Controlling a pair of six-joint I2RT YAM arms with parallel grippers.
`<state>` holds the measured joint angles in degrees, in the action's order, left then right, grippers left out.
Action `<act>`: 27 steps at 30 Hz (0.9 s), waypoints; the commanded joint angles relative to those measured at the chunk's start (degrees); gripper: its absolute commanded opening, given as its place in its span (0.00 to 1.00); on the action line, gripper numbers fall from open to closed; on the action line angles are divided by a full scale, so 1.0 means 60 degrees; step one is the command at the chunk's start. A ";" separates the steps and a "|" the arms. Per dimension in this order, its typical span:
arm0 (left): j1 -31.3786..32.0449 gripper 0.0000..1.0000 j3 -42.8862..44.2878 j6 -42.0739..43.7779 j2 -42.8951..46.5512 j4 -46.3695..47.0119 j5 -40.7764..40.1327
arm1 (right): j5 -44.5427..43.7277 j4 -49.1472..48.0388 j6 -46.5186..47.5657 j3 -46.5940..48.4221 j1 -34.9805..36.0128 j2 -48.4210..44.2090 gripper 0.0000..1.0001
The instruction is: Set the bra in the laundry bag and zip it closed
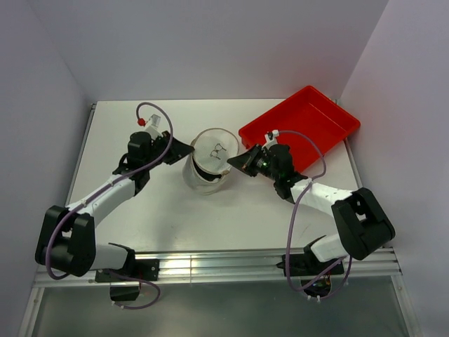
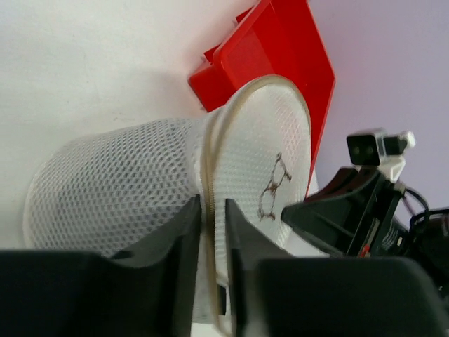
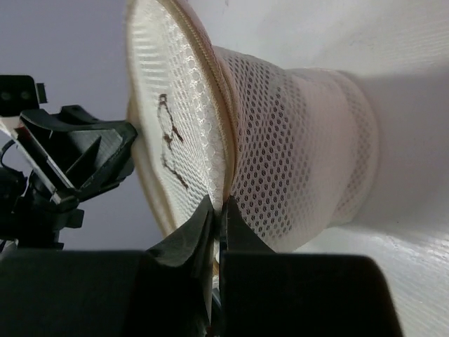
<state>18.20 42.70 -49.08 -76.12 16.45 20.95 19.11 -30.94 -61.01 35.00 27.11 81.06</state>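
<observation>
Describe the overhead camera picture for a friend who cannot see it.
A small white mesh laundry bag stands upright on a white table, its round lid bearing a dark mark, with the left gripper and right gripper at opposite sides of its rim. A red tray sits at the back right.

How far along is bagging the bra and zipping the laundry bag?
Bagged, apparently, but not fully zipped: no bra lies outside, and the lid sits on the laundry bag. In hand: right end effector pinches the zip rim; left end effector straddles it. Remaining: finishing the zip; it is not fully closed yet.
</observation>
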 commanded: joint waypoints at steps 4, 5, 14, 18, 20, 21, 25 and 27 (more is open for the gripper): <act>0.0159 0.57 0.1291 0.0328 -0.0045 -0.0381 -0.0238 | -0.0942 -0.0177 -0.0173 0.0127 0.0577 -0.0765 0.00; 0.0306 0.63 0.1379 0.0647 0.0102 -0.0716 -0.0588 | -0.1307 -0.0074 -0.0187 0.0157 0.0680 -0.0765 0.00; 0.2896 0.38 0.0195 -0.0167 0.3280 -0.3108 -0.3417 | -0.2497 -0.0073 -0.0173 0.0289 0.1384 -0.0531 0.00; 0.4524 0.23 -0.0451 -0.1457 0.3239 -0.2040 -0.3813 | -0.2760 -0.0175 -0.0173 0.0158 0.1516 -0.0560 0.00; 0.4993 0.24 -0.0524 -0.1897 0.3005 -0.1369 -0.3901 | -0.2863 -0.0263 -0.0188 0.0055 0.1575 -0.0619 0.00; 0.5154 0.24 -0.0611 -0.2087 0.2684 -0.1118 -0.3916 | -0.2936 -0.0293 -0.0173 0.0026 0.1647 -0.0633 0.00; 0.5507 0.37 -0.0817 -0.2922 0.1877 0.0216 -0.4223 | -0.3098 -0.0541 -0.0129 -0.0165 0.1736 -0.0692 0.00; 0.5507 0.39 -0.0977 -0.3171 0.1583 0.0743 -0.4544 | -0.3054 -0.0615 -0.0114 -0.0282 0.1736 -0.0721 0.00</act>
<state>50.70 37.52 -63.07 -65.71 10.96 -1.91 2.66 -31.11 -62.11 34.33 37.15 78.22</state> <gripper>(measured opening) 0.381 0.033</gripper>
